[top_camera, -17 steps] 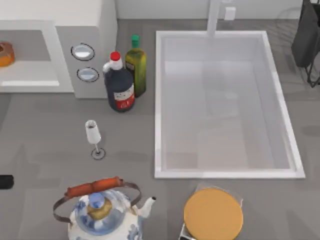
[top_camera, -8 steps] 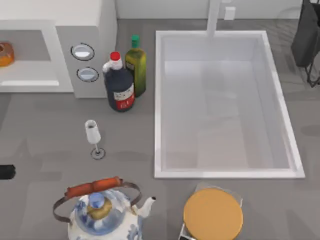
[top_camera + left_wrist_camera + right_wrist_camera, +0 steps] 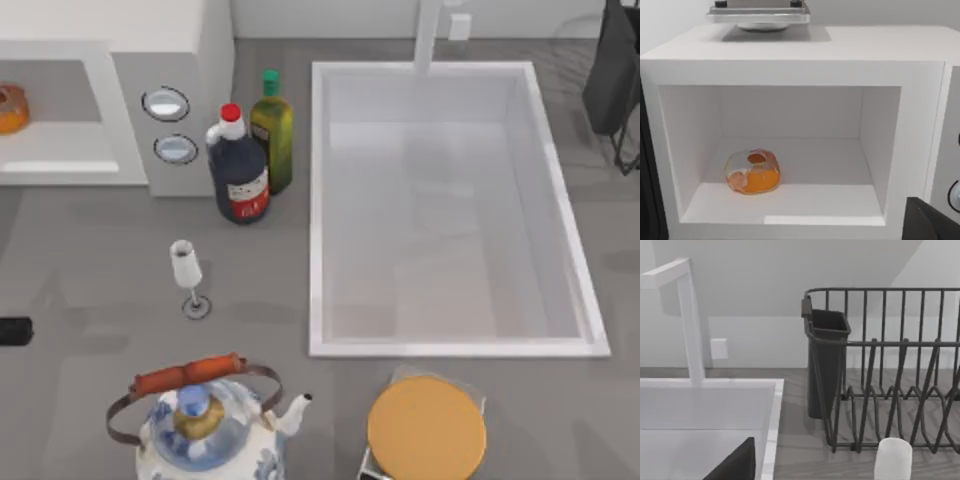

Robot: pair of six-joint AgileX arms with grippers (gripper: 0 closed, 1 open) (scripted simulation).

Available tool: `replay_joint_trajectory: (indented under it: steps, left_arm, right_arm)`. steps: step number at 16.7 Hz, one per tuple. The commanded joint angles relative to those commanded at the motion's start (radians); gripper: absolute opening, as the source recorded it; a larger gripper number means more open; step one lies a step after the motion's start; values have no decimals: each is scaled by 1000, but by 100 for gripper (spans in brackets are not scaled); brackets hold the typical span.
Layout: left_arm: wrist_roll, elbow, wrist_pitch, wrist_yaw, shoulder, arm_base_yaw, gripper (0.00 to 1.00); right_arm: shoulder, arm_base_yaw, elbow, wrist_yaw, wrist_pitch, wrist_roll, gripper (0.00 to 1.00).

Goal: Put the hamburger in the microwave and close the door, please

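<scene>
Inside the microwave (image 3: 790, 65), the hamburger (image 3: 752, 171) sits apart from the left tool (image 3: 14, 331), grip unclear.

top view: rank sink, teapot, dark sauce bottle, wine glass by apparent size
1. sink
2. teapot, partly cut off by the picture's edge
3. dark sauce bottle
4. wine glass

No close calls.

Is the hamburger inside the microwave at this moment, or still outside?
Inside. The hamburger sits on the floor of the microwave cavity, toward one side, and the front stands open.
</scene>
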Motion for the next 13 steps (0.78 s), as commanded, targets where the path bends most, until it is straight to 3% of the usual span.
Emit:
replay_joint_trajectory:
  steps: [9, 13]
  left_arm:
    - [-3, 57, -248, -244, -190, -243, 0]
    - [-3, 61, -272, -266, -211, -265, 0]
  right_arm:
    - [0, 0, 0, 0, 0, 0, 100]
    - [0, 0, 0, 0, 0, 0, 100]
